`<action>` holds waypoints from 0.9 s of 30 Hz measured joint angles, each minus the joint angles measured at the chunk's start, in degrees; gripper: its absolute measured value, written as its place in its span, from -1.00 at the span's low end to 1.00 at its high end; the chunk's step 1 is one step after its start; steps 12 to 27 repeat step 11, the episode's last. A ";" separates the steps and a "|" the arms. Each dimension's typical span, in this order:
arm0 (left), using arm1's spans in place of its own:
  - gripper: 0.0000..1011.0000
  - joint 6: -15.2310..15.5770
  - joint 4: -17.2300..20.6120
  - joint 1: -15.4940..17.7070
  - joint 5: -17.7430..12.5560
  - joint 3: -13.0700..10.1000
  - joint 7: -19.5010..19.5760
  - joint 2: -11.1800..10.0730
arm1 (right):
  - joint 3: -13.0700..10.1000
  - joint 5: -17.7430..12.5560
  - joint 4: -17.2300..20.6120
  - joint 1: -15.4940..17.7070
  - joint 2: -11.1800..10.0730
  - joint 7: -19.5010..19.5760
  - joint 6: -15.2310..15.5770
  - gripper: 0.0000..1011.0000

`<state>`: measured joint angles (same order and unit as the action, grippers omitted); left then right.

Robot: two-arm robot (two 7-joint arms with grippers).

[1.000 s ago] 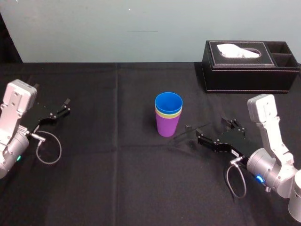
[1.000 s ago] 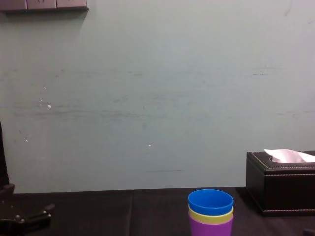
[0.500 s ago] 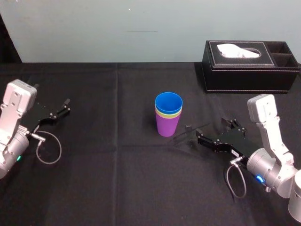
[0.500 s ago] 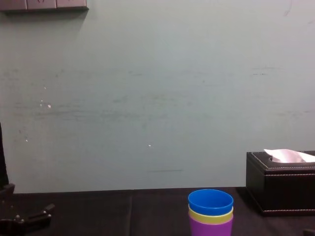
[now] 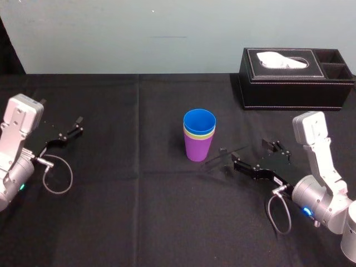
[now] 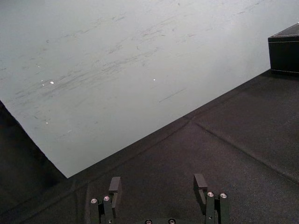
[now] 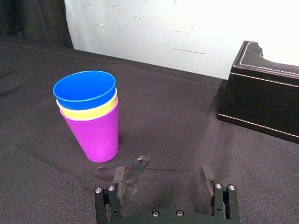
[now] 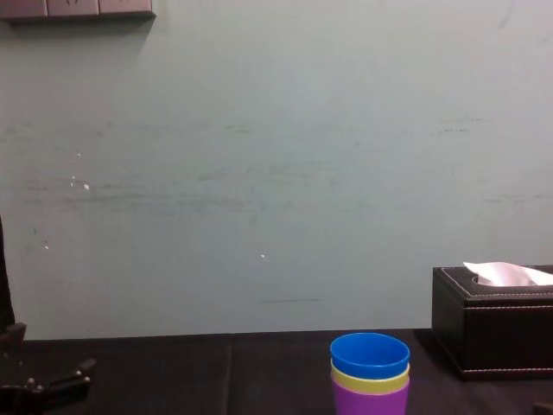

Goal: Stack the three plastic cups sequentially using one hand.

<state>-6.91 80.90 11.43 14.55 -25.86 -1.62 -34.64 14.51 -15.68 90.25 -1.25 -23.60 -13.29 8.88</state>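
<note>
The three plastic cups stand nested in one stack at the table's middle: the blue cup [image 5: 199, 120] innermost, the yellow-green cup [image 5: 192, 134] showing only as a rim band, the purple cup [image 5: 198, 149] outermost and resting on the black cloth. The right wrist view shows the same blue cup [image 7: 84, 87], yellow-green cup [image 7: 88, 111] and purple cup [image 7: 96, 137]. My right gripper [image 5: 250, 153] lies low to the right of the stack, apart from it, open and holding nothing [image 7: 161, 176]. My left gripper [image 5: 64, 132] is parked at the far left, open [image 6: 157, 184].
A black tissue box [image 5: 295, 78] with white tissue stands at the back right, behind my right arm. Black cloth [image 5: 139, 211] covers the table. A pale wall runs along the far edge.
</note>
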 joint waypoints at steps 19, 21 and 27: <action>1.00 0.00 0.00 0.00 0.00 0.00 0.00 0.00 | 0.00 0.00 0.00 0.00 0.00 0.00 0.00 0.98; 1.00 0.00 0.00 0.00 0.00 0.00 0.00 0.00 | 0.00 0.00 0.00 0.00 0.00 0.00 0.00 0.98; 1.00 0.00 0.00 0.00 0.00 0.00 0.00 0.00 | 0.00 0.00 0.00 0.00 0.00 0.00 0.00 0.98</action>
